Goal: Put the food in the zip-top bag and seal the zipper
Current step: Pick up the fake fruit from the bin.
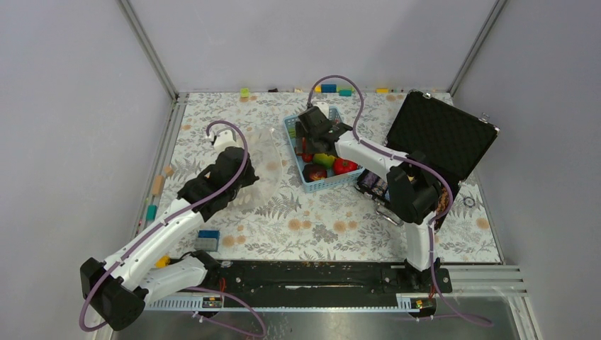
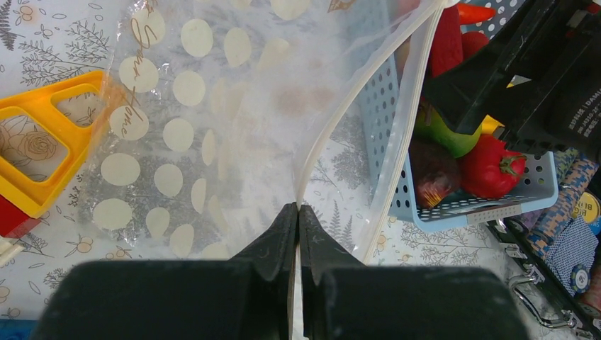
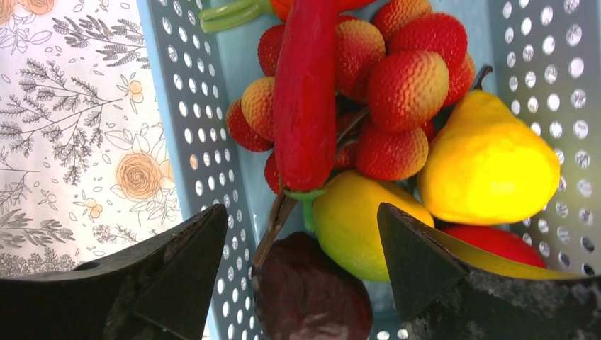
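Left gripper (image 2: 298, 212) nearest, jaws pinched together on zipper (image 2: 340, 110) of clear dotted bag (image 2: 170, 127). Bag held up over flowered table (image 1: 319, 227), mouth toward blue basket (image 2: 496, 205) just to right. Food (image 3: 489, 163) heaped in basket. Right gripper (image 3: 301, 212) low over food, jaws apart, gripping nothing. Open black case (image 1: 439, 131) far right.

The bag (image 2: 177, 134), clear with white dots, spreads out ahead of the left claw (image 2: 298, 234) with its mouth parted. The whitish zipper (image 2: 339, 112) is unsealed, and one strip is pinched in that claw. The food (image 3: 390, 149) is heaped just ahead of the right claw (image 3: 301, 211): a red chilli (image 3: 305, 92), lychees (image 3: 411, 78), a yellow pear (image 3: 489, 163), a lemon (image 3: 358, 219) and a dark round fruit (image 3: 312, 297).
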You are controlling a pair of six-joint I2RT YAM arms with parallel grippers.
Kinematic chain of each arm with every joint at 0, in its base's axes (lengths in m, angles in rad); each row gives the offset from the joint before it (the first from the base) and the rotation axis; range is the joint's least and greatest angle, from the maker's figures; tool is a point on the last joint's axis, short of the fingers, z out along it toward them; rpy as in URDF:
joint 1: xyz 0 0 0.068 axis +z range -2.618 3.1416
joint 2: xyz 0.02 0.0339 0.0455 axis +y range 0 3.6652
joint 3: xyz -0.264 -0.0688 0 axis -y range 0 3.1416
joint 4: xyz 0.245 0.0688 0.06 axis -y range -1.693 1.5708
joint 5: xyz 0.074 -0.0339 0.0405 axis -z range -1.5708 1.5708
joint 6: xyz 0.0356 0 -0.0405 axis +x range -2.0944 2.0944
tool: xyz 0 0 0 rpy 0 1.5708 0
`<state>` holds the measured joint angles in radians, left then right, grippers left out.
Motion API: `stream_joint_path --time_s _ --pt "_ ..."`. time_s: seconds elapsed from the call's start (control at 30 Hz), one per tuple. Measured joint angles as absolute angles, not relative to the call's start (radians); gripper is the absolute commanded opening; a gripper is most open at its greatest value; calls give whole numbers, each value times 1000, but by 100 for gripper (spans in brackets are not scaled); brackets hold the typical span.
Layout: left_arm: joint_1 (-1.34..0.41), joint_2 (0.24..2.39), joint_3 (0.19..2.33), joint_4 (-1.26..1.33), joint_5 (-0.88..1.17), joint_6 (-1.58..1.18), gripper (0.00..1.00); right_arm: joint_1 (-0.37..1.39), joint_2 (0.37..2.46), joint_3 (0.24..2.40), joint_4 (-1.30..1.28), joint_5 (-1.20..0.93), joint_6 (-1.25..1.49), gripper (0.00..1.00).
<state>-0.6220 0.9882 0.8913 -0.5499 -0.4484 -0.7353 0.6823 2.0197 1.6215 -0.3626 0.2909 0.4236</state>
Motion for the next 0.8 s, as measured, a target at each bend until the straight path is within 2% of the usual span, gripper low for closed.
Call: stream_joint_path --time_s 0.3,0.8 --pt "-621 988 888 -542 -445 -742 0 718 1994 1579 -381 357 628 68" --pt "-620 987 874 -524 -441 -746 0 718 1995 1559 -356 346 850 57"
